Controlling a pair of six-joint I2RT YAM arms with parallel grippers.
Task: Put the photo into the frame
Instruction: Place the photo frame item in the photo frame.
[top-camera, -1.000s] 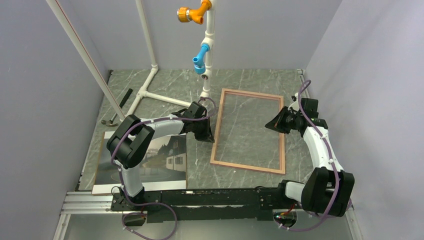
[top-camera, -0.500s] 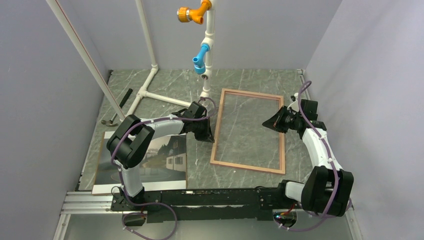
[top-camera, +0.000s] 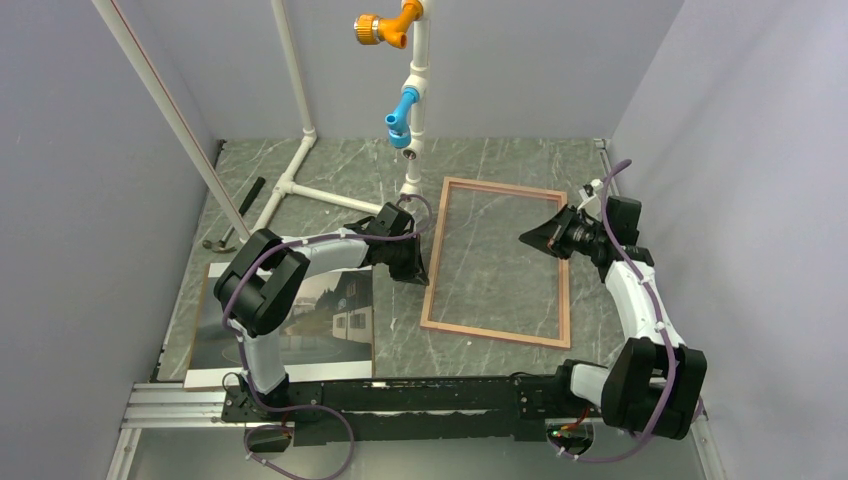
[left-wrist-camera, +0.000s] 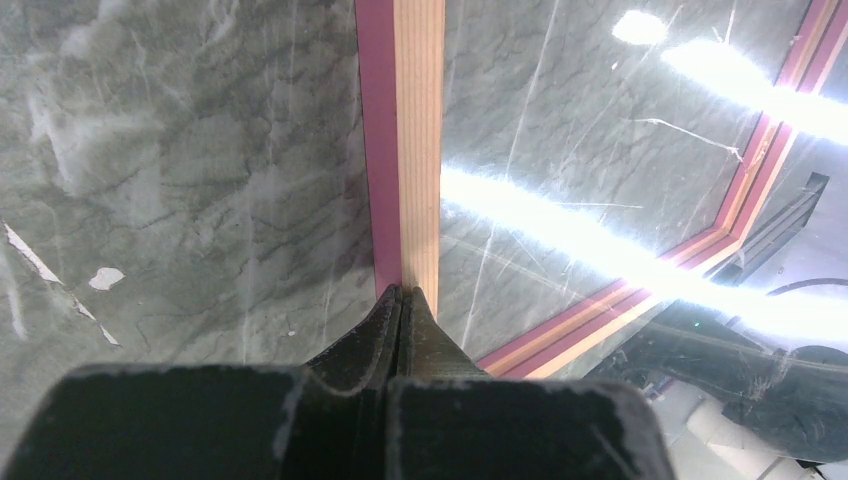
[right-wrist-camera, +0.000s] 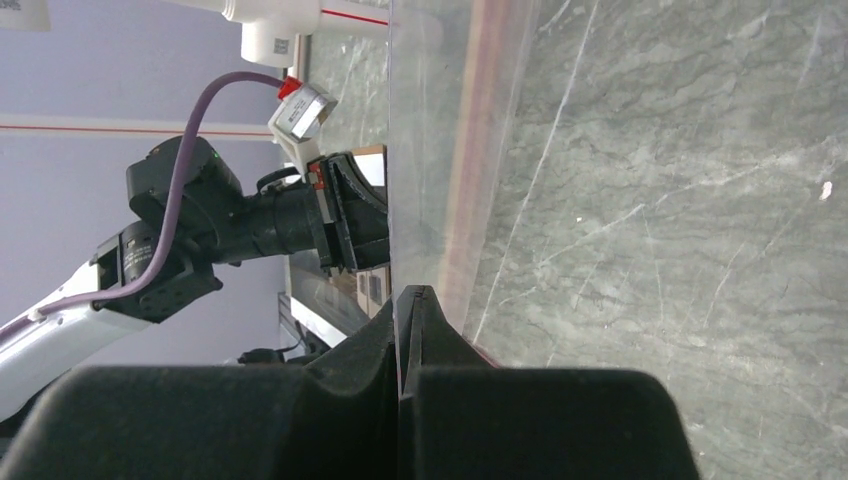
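Observation:
The frame (top-camera: 563, 300) lies flat on the marble table, tan wood side up, with a pink edge showing along its left rail (left-wrist-camera: 418, 150). My left gripper (top-camera: 421, 279) is shut with nothing in it, and its tips (left-wrist-camera: 404, 292) press down on that left rail. Over the frame's right half, my right gripper (top-camera: 528, 240) is shut on the edge of the clear pane (right-wrist-camera: 425, 120), which stands tilted up from the frame. The photo (top-camera: 335, 305), a white house under grey sky, lies at the near left on a brown backing board (top-camera: 203, 300), partly hidden by my left arm.
A white pipe stand (top-camera: 300, 185) with blue (top-camera: 403, 108) and orange (top-camera: 385, 24) fittings rises behind the frame. A hammer (top-camera: 235, 215) lies by the left wall. Grey walls close in both sides and the back.
My right gripper has moved left and a little up over the frame, carrying the pane's edge with it. The left arm and the frame have stayed put.

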